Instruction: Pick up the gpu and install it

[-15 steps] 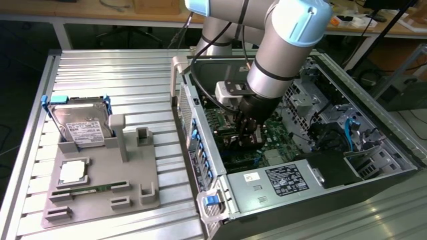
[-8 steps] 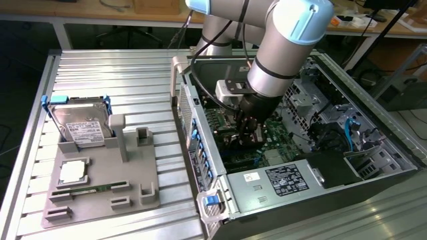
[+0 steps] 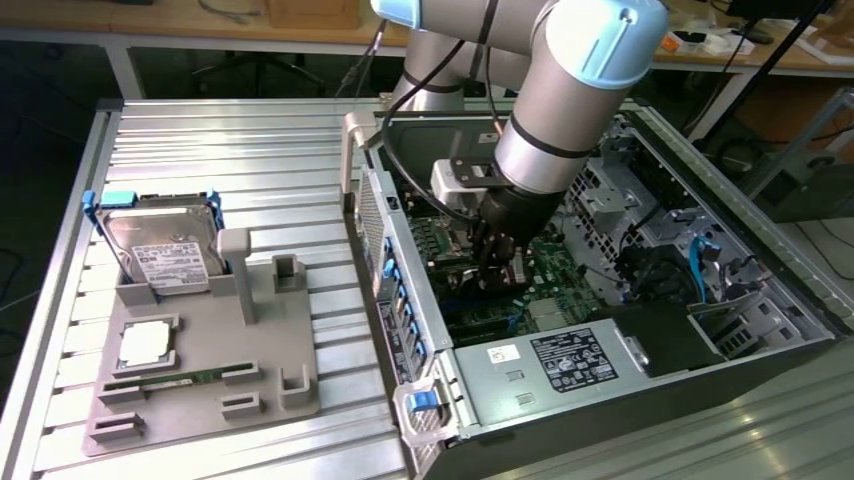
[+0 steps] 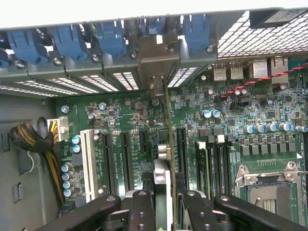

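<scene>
We see the pincer (image 4: 163, 202) grasping the gpu (image 4: 166, 144) edge-on above the motherboard (image 4: 120, 120), inside the computer case (image 3: 694, 350) on the ribbed metal desk (image 3: 214, 150).

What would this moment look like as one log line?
end effector: shut on gpu | place: inside computer case, over motherboard | gpu: edge-on, among slots

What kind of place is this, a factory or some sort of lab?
Probably a robotics lab or test bench. An opened computer case lies on a metal table, a grey parts fixture holds a hard drive, and cluttered workbenches stand behind.
</scene>
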Controlling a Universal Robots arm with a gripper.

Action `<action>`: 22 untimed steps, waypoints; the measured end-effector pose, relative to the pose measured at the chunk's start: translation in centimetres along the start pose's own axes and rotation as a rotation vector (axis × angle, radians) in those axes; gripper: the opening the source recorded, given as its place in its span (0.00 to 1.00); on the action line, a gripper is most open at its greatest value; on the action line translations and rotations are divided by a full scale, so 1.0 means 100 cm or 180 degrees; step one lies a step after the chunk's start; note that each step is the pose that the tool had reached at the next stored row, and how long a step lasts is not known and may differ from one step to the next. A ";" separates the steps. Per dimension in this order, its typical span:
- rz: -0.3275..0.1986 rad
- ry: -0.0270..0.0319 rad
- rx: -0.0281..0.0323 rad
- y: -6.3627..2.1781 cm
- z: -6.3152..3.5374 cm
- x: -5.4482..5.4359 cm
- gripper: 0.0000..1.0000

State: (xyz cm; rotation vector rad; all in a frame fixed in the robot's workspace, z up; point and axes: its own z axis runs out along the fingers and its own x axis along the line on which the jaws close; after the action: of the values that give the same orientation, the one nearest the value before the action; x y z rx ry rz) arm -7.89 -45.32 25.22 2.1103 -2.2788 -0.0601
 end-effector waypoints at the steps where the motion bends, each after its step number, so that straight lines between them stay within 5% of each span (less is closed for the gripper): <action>1: -0.0009 0.0001 0.0000 0.0001 0.0002 0.000 0.27; 22: -0.0120 0.0015 0.0004 -0.0001 0.0041 0.000 0.27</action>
State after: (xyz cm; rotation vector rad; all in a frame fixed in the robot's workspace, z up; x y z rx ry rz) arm -7.90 -45.31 24.81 2.1518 -2.2373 -0.0548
